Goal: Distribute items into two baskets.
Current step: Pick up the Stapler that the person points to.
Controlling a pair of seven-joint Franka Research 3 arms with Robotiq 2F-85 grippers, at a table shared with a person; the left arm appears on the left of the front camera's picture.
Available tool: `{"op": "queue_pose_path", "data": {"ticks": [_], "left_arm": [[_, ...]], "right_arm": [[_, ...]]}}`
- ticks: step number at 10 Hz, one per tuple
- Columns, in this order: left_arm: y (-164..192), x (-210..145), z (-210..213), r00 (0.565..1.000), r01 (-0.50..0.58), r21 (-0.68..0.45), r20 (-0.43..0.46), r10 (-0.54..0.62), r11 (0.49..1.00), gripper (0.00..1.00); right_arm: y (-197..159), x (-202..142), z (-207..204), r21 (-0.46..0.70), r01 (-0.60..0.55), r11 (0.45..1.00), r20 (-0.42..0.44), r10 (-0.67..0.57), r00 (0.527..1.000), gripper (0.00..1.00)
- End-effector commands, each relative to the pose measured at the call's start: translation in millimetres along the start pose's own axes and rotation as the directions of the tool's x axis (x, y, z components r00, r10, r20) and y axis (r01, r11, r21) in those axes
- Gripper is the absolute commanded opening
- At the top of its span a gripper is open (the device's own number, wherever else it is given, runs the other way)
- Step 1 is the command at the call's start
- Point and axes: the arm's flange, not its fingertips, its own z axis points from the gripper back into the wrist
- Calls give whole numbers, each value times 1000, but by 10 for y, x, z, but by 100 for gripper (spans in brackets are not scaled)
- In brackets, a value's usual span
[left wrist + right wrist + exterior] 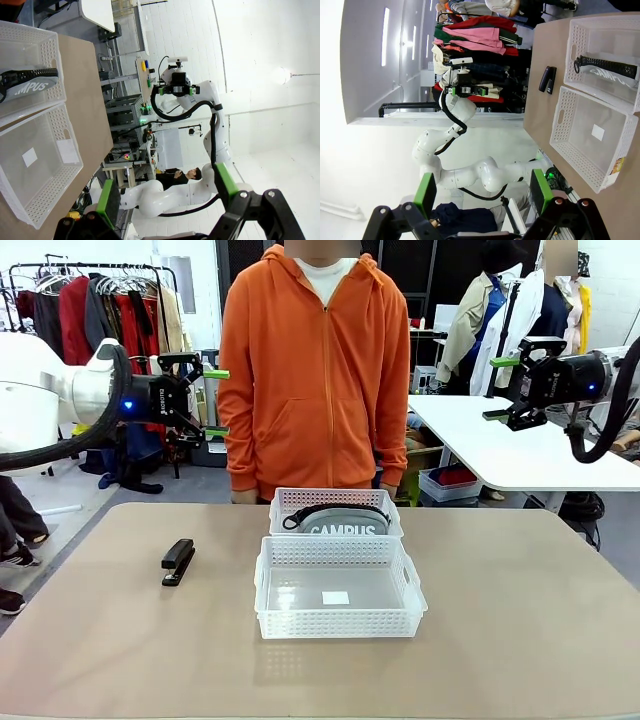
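Observation:
The grey CAMPUS pouch [336,523] lies in the far, smaller basket [290,502]; it also shows as the pouch [27,84] and the pouch [607,66] in the wrist views. The larger basket [270,608] sits nearer, holding nothing but a white label [336,597]. A black stapler [178,562] rests on the table, left of the baskets; the stapler [547,79] also appears in the right wrist view. My left gripper [216,402] hangs open high at the left, and my right gripper [500,388] hangs open high at the right, both far above the table.
A person in an orange hoodie [316,370] stands at the far edge behind the baskets. The tan table [520,640] has bare room on both sides of the baskets. A clothes rack [100,310] and a white table [520,450] stand in the background.

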Motion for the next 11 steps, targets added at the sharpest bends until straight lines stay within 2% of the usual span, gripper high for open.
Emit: {"op": "queue_pose_path", "data": {"ticks": [1,11], "left_arm": [[-16,-16,9,1000,0,-2,3,0,1000,100],[-16,-16,9,1000,0,-2,3,0,1000,100]], "right_arm": [[29,4,3,0,-5,1000,-2,5,1000,100],[29,4,3,0,-5,1000,-2,5,1000,100]]}}
